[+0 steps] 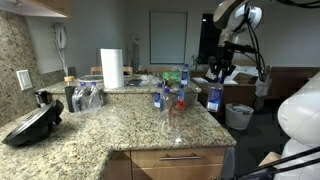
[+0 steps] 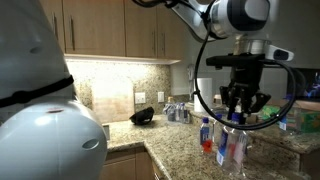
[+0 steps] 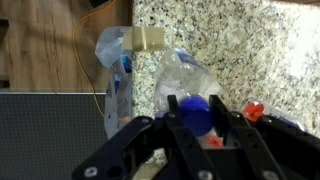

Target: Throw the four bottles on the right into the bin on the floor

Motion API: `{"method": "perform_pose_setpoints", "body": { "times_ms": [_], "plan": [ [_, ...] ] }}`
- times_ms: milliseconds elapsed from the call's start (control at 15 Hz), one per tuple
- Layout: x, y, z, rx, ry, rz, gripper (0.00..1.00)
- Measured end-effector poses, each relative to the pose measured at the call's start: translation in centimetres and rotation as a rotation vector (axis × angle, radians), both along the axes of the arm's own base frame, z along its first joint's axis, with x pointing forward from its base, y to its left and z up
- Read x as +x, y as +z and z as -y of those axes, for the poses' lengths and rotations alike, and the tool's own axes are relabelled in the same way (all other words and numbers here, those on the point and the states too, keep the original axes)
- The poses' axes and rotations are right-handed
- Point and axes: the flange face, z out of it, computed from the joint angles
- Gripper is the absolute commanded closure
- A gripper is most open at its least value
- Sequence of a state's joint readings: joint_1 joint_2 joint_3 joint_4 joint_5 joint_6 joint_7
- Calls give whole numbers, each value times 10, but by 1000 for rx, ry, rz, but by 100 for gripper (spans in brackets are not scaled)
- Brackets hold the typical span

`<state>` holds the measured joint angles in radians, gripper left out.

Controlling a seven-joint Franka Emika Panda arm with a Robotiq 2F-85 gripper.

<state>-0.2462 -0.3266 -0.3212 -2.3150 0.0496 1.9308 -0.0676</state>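
1. Claw [image 3: 197, 118]: in the wrist view its two dark fingers [image 3: 228, 120] stand on either side of a blue cap. They are closed on the cap.
2. In both exterior views the claw [image 1: 217, 80] [image 2: 243, 108] points straight down from the arm, above the counter's edge.
3. Blue-capped bottle [image 3: 188, 82]: clear body, upright under the claw. In an exterior view it [image 1: 213, 97] hangs from the claw near the counter edge nearest the bin.
4. Blue-capped bottle [image 3: 253, 110] with red low on its body: just beside the held one and apart from the fingers.
5. Two more small bottles [image 1: 160, 96] stand near each other further in on the counter, clear of the claw.
6. Counter [image 1: 120, 125]: speckled granite. The wrist view shows its edge with wood floor [image 3: 40, 50] beyond.
7. Bin [image 1: 239, 116]: on the floor just beside the counter end, below the claw's level, with a pale liner over its rim.
8. Paper-towel roll [image 1: 112, 68]: upright at the back of the counter, well apart from the bottles.
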Motion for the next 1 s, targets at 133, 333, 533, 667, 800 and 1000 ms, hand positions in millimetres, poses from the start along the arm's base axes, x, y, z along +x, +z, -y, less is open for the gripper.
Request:
{"method": "perform_pose_setpoints", "body": {
  "times_ms": [133,333,533,667,800,1000],
  "plan": [
    [-12,2,21,11,-62,29,65],
    [-8,1,15,9,-48,25,65],
    [-6,1,13,8,-43,24,87],
    [-6,2,14,8,-52,27,87],
    [-1,6,23,14,-120,48,87],
    [7,7,60,26,-277,72,87]
  ]
}}
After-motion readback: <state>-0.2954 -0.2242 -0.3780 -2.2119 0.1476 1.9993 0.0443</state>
